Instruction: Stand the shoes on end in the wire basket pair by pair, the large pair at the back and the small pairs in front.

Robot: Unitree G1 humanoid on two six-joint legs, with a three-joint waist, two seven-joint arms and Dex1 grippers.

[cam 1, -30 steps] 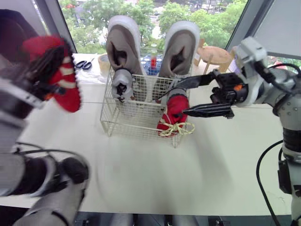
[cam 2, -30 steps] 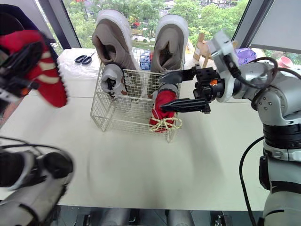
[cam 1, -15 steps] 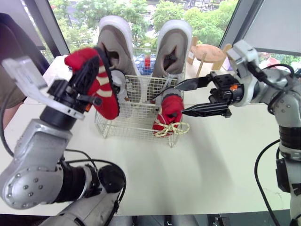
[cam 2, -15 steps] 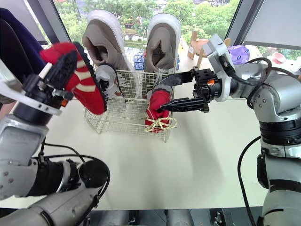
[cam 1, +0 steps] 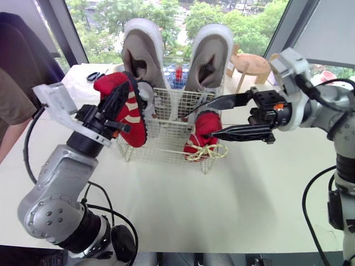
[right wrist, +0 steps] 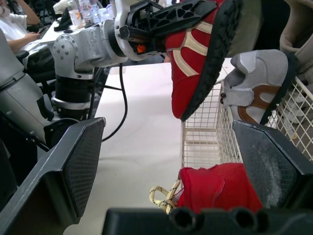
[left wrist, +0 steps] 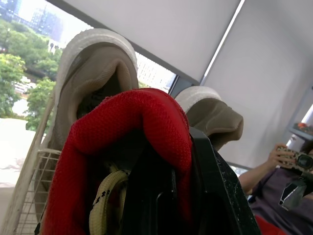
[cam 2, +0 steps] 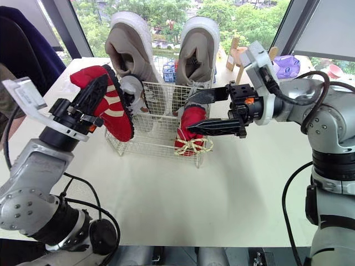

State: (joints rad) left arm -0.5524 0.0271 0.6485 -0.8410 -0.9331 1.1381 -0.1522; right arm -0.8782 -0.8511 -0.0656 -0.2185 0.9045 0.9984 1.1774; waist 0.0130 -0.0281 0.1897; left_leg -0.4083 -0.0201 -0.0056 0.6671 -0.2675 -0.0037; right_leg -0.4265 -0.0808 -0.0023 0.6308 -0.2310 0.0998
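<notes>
Left fingers [cam 2: 87, 94] tight around red shoe [cam 2: 117, 115]

The left gripper [cam 1: 118, 104], clamped on the red fabric shoe with cream stripes [cam 1: 133, 119], has swung in from far out on the robot's left, well apart from the white wire basket [cam 1: 166, 149], to the basket's left front corner. The shoe, blurred in motion 1 s ago, now hangs tilted toe-down, black sole towards the basket, overlapping the small grey shoe [cam 2: 133, 88] standing inside
</notes>
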